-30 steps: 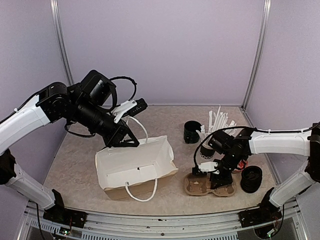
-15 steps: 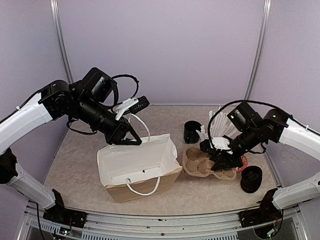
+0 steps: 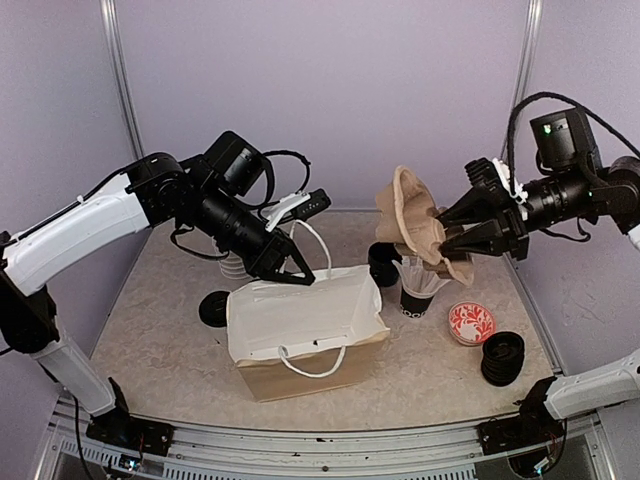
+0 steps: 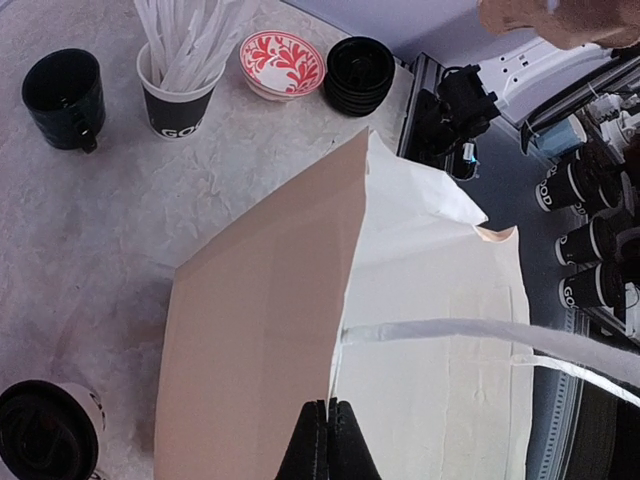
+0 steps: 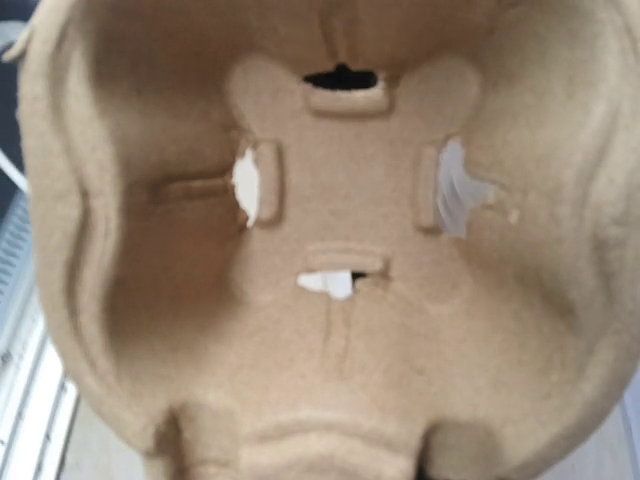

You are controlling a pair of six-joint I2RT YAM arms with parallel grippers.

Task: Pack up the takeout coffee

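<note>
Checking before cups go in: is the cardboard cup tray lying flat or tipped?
Tipped. The tray hangs on edge in the right claw, clear of the table.

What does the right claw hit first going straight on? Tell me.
The right claw grips the cardboard cup tray, so that comes first. Beyond, likely the left claw at the paper bag; depth unclear.

A brown moulded cardboard cup tray point(image 5: 340, 340) fills nearly the whole view, seen close up and looking straight into one of its round wells. Four cut tabs point(image 5: 345, 100) ring the well's flat floor, one each at the top, bottom, left and right. The top gap is dark, while the other three show white. Thin slivers at the left edge are too blurred to identify.
</note>
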